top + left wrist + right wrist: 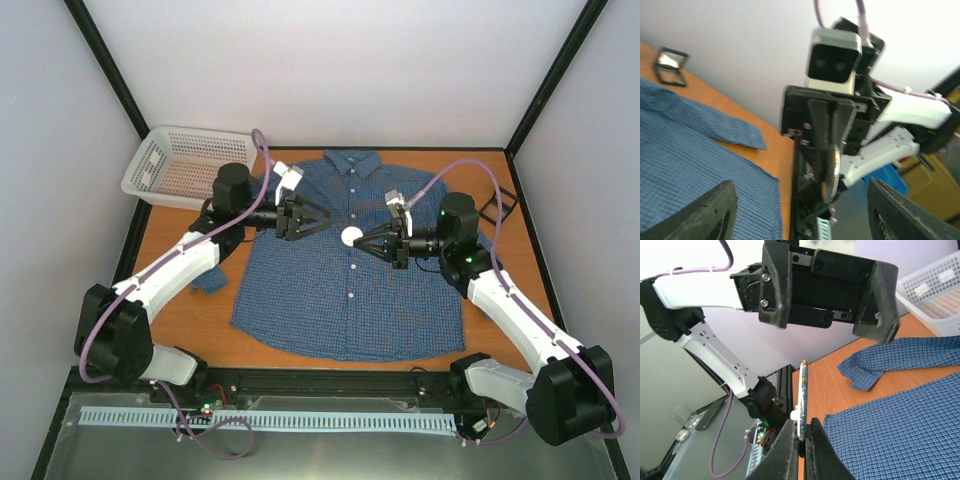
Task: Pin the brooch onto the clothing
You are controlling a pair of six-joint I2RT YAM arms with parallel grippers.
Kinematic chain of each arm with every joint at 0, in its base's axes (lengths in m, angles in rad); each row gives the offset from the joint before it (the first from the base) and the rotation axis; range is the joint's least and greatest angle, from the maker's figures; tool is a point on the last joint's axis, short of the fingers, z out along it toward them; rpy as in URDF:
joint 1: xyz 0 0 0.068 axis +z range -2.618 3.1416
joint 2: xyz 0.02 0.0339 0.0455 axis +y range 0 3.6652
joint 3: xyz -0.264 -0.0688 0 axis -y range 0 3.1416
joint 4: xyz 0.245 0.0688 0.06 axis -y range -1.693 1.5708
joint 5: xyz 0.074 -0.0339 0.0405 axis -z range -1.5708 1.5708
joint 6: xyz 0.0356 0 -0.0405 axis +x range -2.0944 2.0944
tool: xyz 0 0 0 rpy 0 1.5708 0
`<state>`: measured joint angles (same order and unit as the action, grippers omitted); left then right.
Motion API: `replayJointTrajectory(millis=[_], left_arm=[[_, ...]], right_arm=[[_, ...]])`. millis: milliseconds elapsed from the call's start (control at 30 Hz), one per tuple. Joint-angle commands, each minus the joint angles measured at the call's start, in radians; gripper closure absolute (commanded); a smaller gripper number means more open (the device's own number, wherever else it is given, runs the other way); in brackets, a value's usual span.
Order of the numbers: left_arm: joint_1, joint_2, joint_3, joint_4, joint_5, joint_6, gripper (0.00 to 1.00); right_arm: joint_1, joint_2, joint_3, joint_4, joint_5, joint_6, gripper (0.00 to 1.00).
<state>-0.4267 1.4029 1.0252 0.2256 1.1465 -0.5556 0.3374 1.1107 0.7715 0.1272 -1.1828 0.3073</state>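
The blue checked shirt lies flat on the table, buttons up; it also shows in the left wrist view and the right wrist view. My right gripper is shut on the lower edge of the brooch, a thin round disc seen edge-on with a small white clasp on its back. It holds the brooch above the shirt's chest, by the button row. My left gripper is open and empty, facing the brooch from a short distance to the left.
A white mesh basket stands at the back left and shows in the right wrist view. A small black hinged box lies open at the back right, beside the shirt's sleeve. Bare orange tabletop flanks the shirt.
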Motion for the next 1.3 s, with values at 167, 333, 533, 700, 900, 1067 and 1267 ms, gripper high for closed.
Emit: replayJointTrajectory(millis=[167, 333, 533, 700, 900, 1067, 1267], left_arm=[[-0.094, -0.051, 0.074, -0.175, 0.163, 0.202, 0.43], [-0.116, -0.029, 0.132, -0.317, 0.125, 0.304, 0.54], [-0.125, 0.003, 0.183, -0.413, 0.113, 0.356, 0.64], [-0.134, 0.031, 0.212, -0.501, 0.098, 0.411, 0.72], [-0.141, 0.057, 0.227, -0.544, 0.085, 0.445, 0.80], [-0.141, 0.058, 0.232, -0.544, 0.080, 0.445, 0.84], [-0.141, 0.062, 0.240, -0.551, 0.080, 0.444, 0.86]], right_arm=[[0.009, 0.007, 0.111, -0.207, -0.136, -0.159, 0.97], [0.009, 0.062, 0.184, -0.401, -0.187, -0.308, 0.97], [0.016, 0.138, 0.250, -0.522, -0.224, -0.413, 0.97], [0.022, 0.168, 0.273, -0.542, -0.215, -0.434, 0.97], [0.032, 0.198, 0.292, -0.581, -0.207, -0.467, 0.97], [0.036, 0.207, 0.302, -0.601, -0.210, -0.483, 0.98], [0.046, 0.221, 0.310, -0.627, -0.210, -0.507, 0.97]])
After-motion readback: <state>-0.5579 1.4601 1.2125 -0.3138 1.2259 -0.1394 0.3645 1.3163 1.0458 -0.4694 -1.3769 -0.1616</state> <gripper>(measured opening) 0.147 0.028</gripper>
